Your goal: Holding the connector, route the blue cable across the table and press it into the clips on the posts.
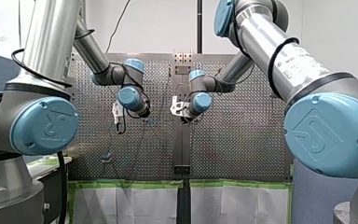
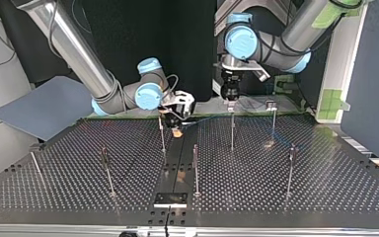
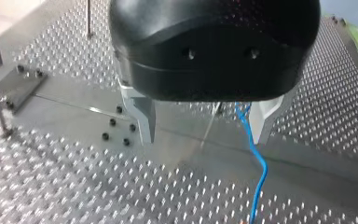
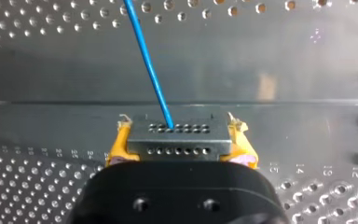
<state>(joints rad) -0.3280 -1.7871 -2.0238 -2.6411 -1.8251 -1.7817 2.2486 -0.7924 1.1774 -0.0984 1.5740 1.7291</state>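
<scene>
Between the yellow pads (image 4: 115, 150) of my right gripper (image 4: 179, 145) sits the connector (image 4: 177, 137), a grey block with two rows of small holes. It is clamped from both sides, its holed face pointing away from the wrist. From one hole in the farther row the blue cable (image 4: 149, 65) runs straight out ahead of the gripper, over the smooth strip (image 4: 284, 56) down the middle of the table (image 2: 286, 202).

The connector hangs low over that strip. In the top view this gripper is near the table's far edge, about at its middle, just beside one of the posts (image 2: 162, 134).

The cable goes on toward my left gripper (image 3: 205, 123), which is at the top view's right, right above another post. Its metal fingers (image 3: 144, 116) stand apart and grip nothing. The cable passes between them, close to one finger and well apart from the other, then trails over the perforated surface. A thin rod, which seems to be that post, shows between the fingers beside the cable. Whether the cable sits in that post's clip cannot be told.

More posts stand upright across the nearer part of the table, well apart from each other.
</scene>
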